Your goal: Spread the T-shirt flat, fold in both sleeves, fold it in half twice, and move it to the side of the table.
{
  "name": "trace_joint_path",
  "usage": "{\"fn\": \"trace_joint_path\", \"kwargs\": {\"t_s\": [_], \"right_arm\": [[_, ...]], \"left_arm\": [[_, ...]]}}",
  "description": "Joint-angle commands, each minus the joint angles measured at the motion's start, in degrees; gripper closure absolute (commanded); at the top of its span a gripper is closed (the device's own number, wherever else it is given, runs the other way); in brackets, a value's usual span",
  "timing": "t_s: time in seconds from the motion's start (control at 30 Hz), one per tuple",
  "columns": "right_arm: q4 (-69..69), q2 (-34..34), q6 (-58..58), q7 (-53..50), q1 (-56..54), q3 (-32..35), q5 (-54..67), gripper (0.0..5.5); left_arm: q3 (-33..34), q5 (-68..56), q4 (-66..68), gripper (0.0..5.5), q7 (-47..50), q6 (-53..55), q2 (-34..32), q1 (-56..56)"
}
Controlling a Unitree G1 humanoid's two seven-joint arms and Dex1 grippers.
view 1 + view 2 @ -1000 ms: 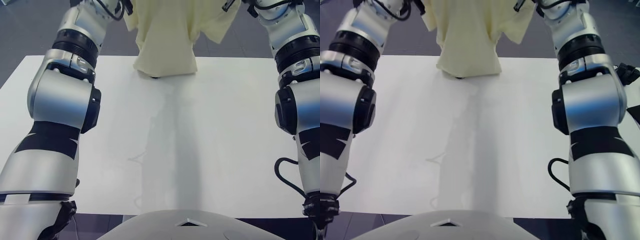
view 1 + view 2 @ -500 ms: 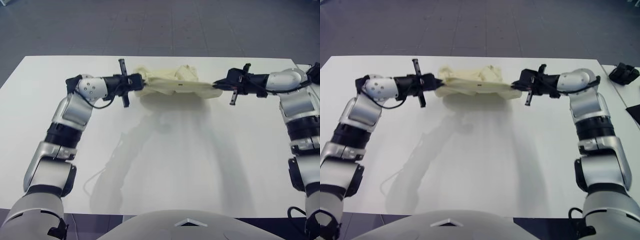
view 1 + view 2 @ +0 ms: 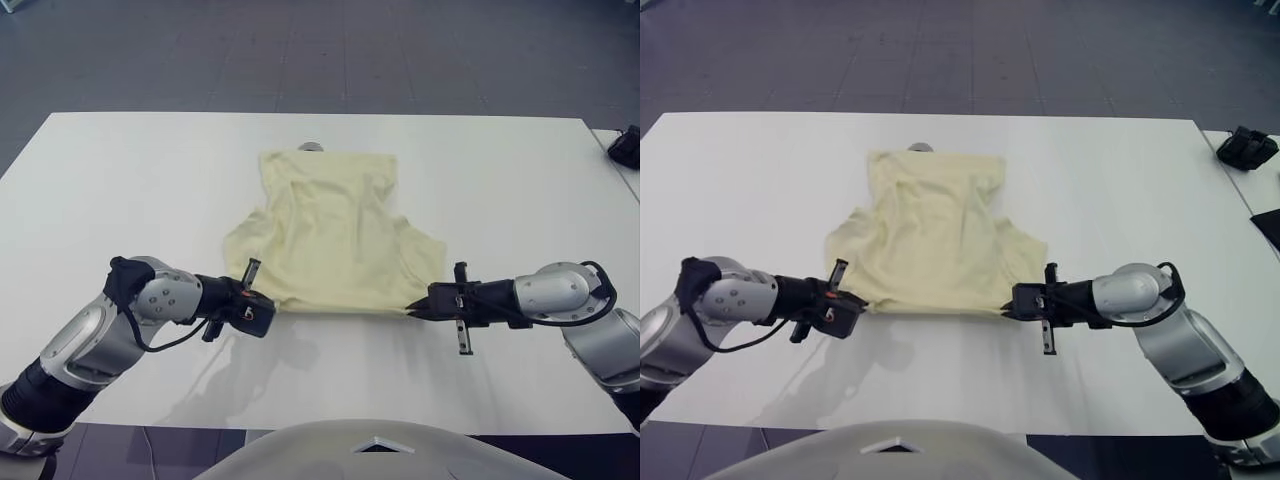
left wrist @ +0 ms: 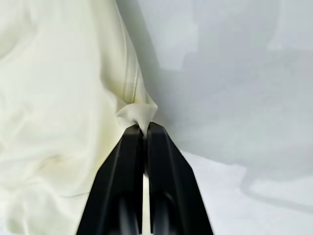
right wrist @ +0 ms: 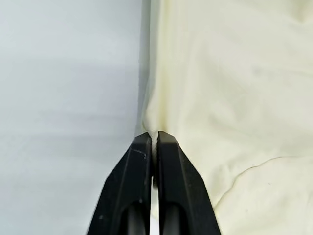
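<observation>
The T-shirt [image 3: 330, 230], of pale yellow, soft, lightly creased cloth, is shown lying spread on the middle of the white table [image 3: 120, 170]. Its narrower straight end is turned away from the robot. Its wider end, with a sleeve flaring out at each side, is turned toward the robot.

The two near corners of the cloth are pinched by the grippers. The left gripper [image 4: 145, 128] is seen with its two black, tapered fingers [image 4: 122, 166] pressed almost together, a small bunched fold of the seamed edge being clamped at their tips. The right gripper [image 5: 154, 137] is seen in the same narrow state, its smooth black fingers [image 5: 171, 176] closed on a thin nip of the garment's edge. Both grippers are held low over the table, at the near left and near right corners of the garment, so that the near edge is drawn straight between them.

A small grey object [image 3: 311, 146] is seen just beyond the far edge of the cloth. A dark object [image 3: 1244, 146] is seen on a neighbouring surface at the right.
</observation>
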State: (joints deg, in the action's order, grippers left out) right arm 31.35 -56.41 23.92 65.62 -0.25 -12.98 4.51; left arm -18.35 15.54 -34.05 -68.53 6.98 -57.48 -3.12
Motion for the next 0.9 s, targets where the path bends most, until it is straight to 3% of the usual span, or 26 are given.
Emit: {"fn": "trace_joint_path", "kwargs": {"t_s": [0.03,0.13,0.27,0.37,0.47,0.6,0.7,0.9], "right_arm": [[4.42,-1.77,4.31,-0.31,3.0,2.37,2.6,5.07],[6.66,-1.84,7.56,-0.5,3.92,5.7,6.2,4.6],[8.75,-2.51,11.52,-0.34,4.98,12.93,12.42,3.98],[9.16,-2.19,14.08,-0.37,4.44,18.22,17.62,3.47],[6.05,-0.2,14.93,-5.62,1.31,20.1,17.13,3.05],[-7.09,5.49,10.34,-18.32,-6.83,14.1,6.81,2.38],[-13.94,8.15,5.93,-22.41,-8.74,10.57,1.8,1.96],[-20.49,9.97,0.27,-23.82,-8.21,6.73,-3.04,1.11]], "left_arm": [[2.02,-2.39,-3.1,5.08,-1.45,4.38,-1.86,3.62],[6.66,-9.48,-5.58,4.59,-2.54,10.94,-1.33,4.37],[19.21,-24.38,-7.83,3.94,-6.15,19.46,-2.94,4.73],[23.89,-25.28,-3.05,3.41,-5.09,19.93,-5.02,3.49],[18.43,-17.24,6.63,2.98,1.5,17.65,-4.48,-1.54],[10.55,-10.12,14.75,2.27,10.42,19.78,2.2,-5.58],[6.76,-8.5,16.9,1.84,12.37,20.44,4.89,-5.0],[4.36,-7.16,17.31,0.95,11.31,20.04,3.14,-3.09]]}}
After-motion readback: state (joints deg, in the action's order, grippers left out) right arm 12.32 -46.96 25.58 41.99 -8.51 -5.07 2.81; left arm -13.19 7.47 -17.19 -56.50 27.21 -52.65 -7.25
